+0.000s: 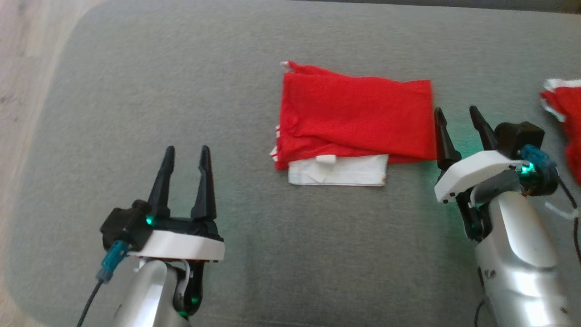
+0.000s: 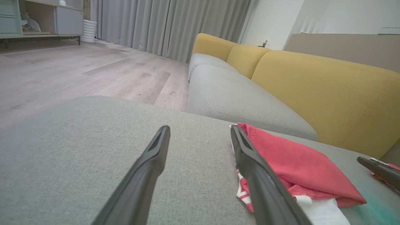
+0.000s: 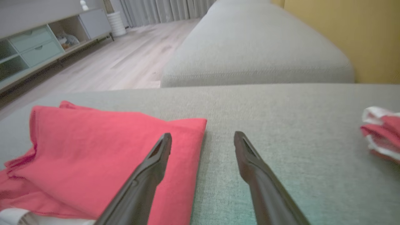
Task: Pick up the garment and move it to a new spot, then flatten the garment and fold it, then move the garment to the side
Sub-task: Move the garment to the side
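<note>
Garment (image 1: 354, 118) lies folded mid-cushion (image 1: 136, 91). Right claw (image 1: 456, 109) sits just beside its right edge, left claw (image 1: 187, 147) well apart, both wide open and empty. I'd pinch all layers there and drag low to keep the fold.

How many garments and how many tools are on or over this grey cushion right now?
Garments: 2 (folded red garment in the middle, red-and-white garment at the right edge)
Tools: 2 (left tool, right tool, both open and holding nothing)
Total: 4
</note>
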{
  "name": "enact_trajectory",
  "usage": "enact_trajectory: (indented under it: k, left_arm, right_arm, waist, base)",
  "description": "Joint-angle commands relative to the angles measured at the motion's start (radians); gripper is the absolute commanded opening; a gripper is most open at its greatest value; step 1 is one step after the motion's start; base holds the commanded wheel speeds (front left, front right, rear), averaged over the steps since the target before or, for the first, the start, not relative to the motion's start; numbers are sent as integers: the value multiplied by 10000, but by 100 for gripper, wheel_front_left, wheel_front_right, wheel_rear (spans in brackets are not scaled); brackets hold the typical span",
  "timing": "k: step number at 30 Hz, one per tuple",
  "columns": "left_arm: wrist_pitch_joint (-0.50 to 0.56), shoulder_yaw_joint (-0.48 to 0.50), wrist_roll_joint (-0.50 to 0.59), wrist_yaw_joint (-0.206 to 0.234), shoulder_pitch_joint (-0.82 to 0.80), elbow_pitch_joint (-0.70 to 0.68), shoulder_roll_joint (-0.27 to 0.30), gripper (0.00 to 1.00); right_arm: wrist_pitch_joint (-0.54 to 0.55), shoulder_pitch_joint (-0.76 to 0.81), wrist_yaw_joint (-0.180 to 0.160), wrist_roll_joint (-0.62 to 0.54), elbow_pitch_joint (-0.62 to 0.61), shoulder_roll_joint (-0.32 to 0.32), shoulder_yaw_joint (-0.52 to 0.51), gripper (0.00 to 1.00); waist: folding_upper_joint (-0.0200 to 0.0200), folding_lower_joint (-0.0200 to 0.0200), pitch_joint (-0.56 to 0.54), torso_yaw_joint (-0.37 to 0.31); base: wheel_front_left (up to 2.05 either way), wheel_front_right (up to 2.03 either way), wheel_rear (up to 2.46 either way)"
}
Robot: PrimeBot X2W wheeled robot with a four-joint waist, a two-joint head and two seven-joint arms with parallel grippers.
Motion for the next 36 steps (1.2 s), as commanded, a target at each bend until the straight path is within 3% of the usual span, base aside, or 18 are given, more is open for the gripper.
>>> enact_trajectory:
  k: [1,7,11,12,13,21,28,32,36]
  left_arm:
    - [-49,181,-66,31,-375,-250,53,100]
    - [-49,188,-76,78,-318,-217,53,100]
    - [-49,199,-70,89,-303,-217,53,100]
    - [-49,197,-76,100,-299,-225,53,100]
    - [-49,193,-74,110,-288,-231,53,100]
    - [-49,234,86,87,-165,-249,53,100]
    - [-49,-59,20,85,-85,-451,53,100]
    - [-49,-355,-84,188,-49,-551,53,100]
    - [-49,-502,-101,259,-92,-623,53,100]
  right_arm:
    - [171,-529,65,-90,409,47,13,100]
    - [553,-1098,65,-254,2507,47,50,100]
    - [726,-1179,65,-561,3203,47,198,100]
    - [746,-1210,65,-583,3377,47,297,61]
    - [700,-1248,65,-586,3499,47,392,0]
    - [-438,-1620,65,-1139,3595,47,504,0]
    - [-837,-1508,65,-2298,2675,15,324,0]
    - [-559,-1386,65,-2805,1840,-466,683,0]
    - [79,-1559,65,-2843,1081,-1532,1309,0]
  waist:
    - [0,-1,208,426]
    - [0,-1,164,794]
    - [0,-1,86,832]
    - [0,-1,53,830]
    - [0,-1,19,817]
    - [0,-1,-367,362]
    - [0,-1,-771,-365]
    - [0,-1,-875,-854]
    - [0,-1,-704,-1292]
  base:
    - [0,0,0]
    - [0,0,0]
    - [0,0,0]
    - [0,0,0]
    - [0,0,0]
    - [0,0,0]
    - [0,0,0]
    - [0,0,0]
    - [0,0,0]
